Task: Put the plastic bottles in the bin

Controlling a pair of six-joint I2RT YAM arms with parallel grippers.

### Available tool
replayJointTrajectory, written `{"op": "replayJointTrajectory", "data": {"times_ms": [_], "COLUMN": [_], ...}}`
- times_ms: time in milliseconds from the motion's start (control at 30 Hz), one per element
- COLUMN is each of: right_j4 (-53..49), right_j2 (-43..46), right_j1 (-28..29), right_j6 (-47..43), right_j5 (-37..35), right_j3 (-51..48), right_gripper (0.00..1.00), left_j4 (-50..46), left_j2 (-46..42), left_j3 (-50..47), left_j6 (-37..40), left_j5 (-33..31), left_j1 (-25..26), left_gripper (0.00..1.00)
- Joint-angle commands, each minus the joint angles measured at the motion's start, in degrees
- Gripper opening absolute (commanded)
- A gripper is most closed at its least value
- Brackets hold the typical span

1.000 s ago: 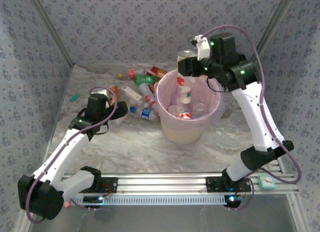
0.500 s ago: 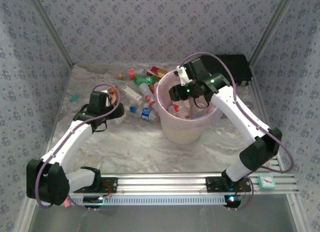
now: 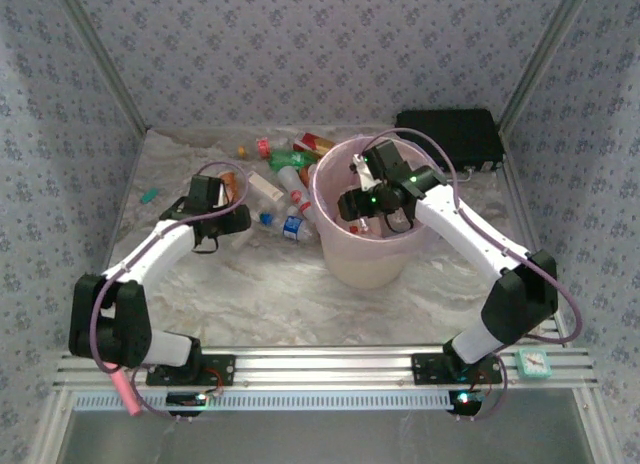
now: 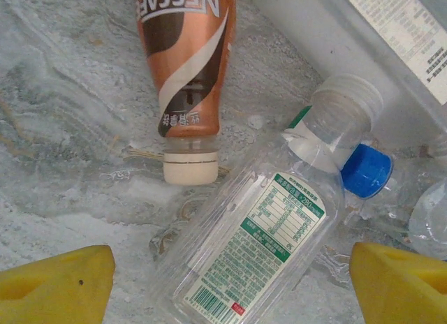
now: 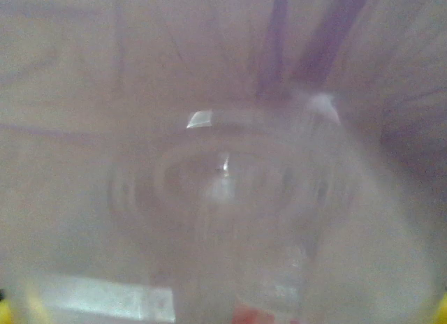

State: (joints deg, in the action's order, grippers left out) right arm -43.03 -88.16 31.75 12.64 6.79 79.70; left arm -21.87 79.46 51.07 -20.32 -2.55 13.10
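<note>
1. Left gripper (image 4: 227,285) wide open, left of bin (image 3: 372,269), nearer arm to clear bottle (image 4: 258,247); bottle lying diagonal btw fingers (image 4: 59,282).
2. Right gripper (image 3: 352,209) inside bin; opening impossible to tell, too blurred.

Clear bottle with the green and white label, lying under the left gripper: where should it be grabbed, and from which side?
Grip the clear bottle across its wide labelled body, coming straight down from above. It lies flat on its side, slanted, with its neck toward the upper right, and the open left gripper straddles it. The neck end is crowded by a blue cap.
</note>
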Motion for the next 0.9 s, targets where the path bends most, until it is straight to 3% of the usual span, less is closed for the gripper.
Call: {"op": "replayJointTrajectory", "data": {"times_ms": [0, 100, 300, 467, 867], "right_j4": [-1.5, -3.3, -1.1, -3.9, -2.8], "right_j2": [2.8, 5.7, 15.9, 18.8, 24.5], "right_j1": [-0.1, -0.4, -0.6, -1.5, -5.3], "right_j6": [0.4, -0.4, -3.4, -4.4, -3.7], "right_j5": [-0.5, 0.1, 2.6, 0.3, -2.6], "right_j3": [-1.2, 0.9, 2.7, 6.5, 5.0], "right_gripper": [0.8, 0.9, 0.99, 1.0, 1.0], "left_j4": [0.8, 0.2, -2.1, -3.1, -7.1], "left_j2": [1.7, 2.7, 4.4, 5.2, 10.7], "left_j3": [2.5, 3.0, 4.1, 3.6, 5.9], "left_j6": [2.9, 4.5, 6.1, 6.9, 7.0], "left_j5": [2.2, 2.5, 2.7, 6.0, 4.2], "left_j1": [-0.4, -0.4, -0.4, -0.4, -0.4], "left_gripper": [0.88, 0.89, 0.87, 0.88, 0.85]}}
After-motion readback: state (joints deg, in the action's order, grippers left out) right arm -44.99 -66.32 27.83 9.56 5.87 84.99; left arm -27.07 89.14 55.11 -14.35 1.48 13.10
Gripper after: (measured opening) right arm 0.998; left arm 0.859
